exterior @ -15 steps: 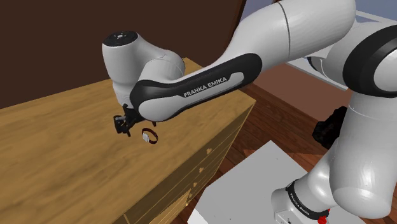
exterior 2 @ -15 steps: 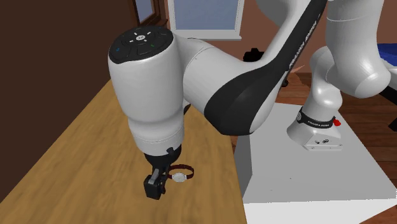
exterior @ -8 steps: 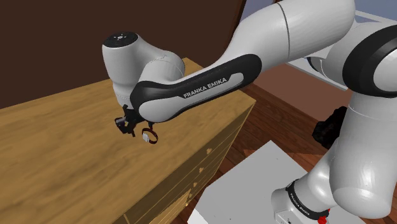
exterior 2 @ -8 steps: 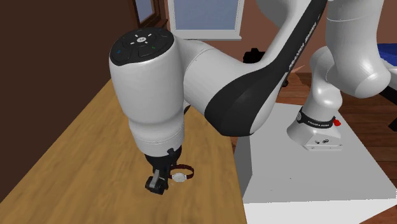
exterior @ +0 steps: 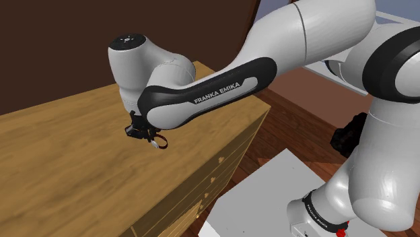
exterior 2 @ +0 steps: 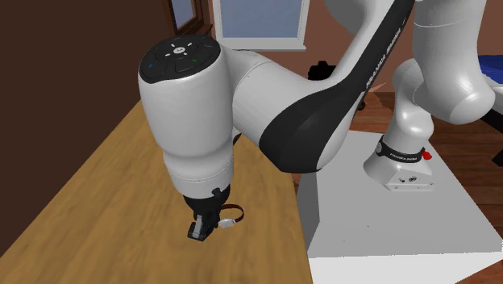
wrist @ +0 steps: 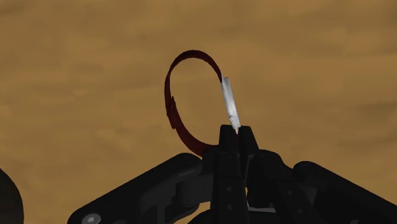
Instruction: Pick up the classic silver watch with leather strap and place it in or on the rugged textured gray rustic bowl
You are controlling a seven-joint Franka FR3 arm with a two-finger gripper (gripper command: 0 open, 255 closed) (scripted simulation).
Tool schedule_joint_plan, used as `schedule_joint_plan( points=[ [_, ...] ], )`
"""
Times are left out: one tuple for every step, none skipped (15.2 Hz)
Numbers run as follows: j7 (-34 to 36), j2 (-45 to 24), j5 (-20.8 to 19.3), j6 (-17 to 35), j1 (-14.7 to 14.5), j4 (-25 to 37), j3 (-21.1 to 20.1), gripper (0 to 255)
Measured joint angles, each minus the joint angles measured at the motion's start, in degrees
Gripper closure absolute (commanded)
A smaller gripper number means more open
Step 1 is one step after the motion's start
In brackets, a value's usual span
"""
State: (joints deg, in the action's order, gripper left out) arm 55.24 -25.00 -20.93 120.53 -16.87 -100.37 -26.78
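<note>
The watch (wrist: 229, 103) has a thin silver case and a dark red strap curved into a loop. It stands on edge on the wooden dresser top (exterior: 60, 168). My black gripper (wrist: 236, 137) is shut on the watch where the case meets the strap, and the loop sticks out past the fingertips. In the shoulder view the gripper (exterior: 138, 131) points down at the wood under the white wrist, with the watch (exterior: 157, 143) just to its right. From the second exterior view the gripper (exterior 2: 201, 229) sits low over the dresser top (exterior 2: 105, 218), the watch (exterior 2: 232, 219) beside it.
The dresser's front, with drawers (exterior: 215, 175), drops off at the shoulder view's right, close to the watch. A dark brown wall (exterior: 60, 47) rises behind the dresser. The grey stand (exterior 2: 403, 218) lies beyond the dresser's edge, and a window (exterior 2: 262, 20) is at the back.
The fingers have closed from wide apart onto the watch. The watch has shifted slightly toward the gripper and now stands clasped; the arm itself has hardly moved.
</note>
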Motion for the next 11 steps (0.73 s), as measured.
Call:
schedule_joint_plan(
  points=[
    [0.0, 0.0, 0.0, 0.01, 0.0, 0.0, 0.0, 255],
    [-0.07, 0.16, 0.12, -0.28, 0.01, 0.14, -0.06, 255],
    [-0.22, 0.45, 0.3, -0.66, 0.07, 0.27, -0.15, 255],
    [-0.42, 0.78, 0.54, -1.22, 0.13, 0.56, -0.26, 255],
    [-0.6, 0.94, 0.71, -1.91, 0.11, 1.13, -0.35, 255],
    [-0.92, 1.37, 0.99, -2.41, 0.29, 1.29, -0.44, 255],
    [-1.12, 1.62, 1.2, -3.07, 0.31, 1.75, -0.54, 255],
    [-1.23, 1.83, 1.39, -3.76, 0.26, 2.25, -0.64, 255],
    [-1.46, 2.58, 1.75, -4.12, 0.47, 1.94, -0.81, 255],
    [-1.67, 2.72, 1.91, -4.77, 0.48, 2.51, -0.87, 255],
    [-1.78, 3.04, 2.11, -5.33, 0.49, 2.78, -0.97, 255]
  ],
)
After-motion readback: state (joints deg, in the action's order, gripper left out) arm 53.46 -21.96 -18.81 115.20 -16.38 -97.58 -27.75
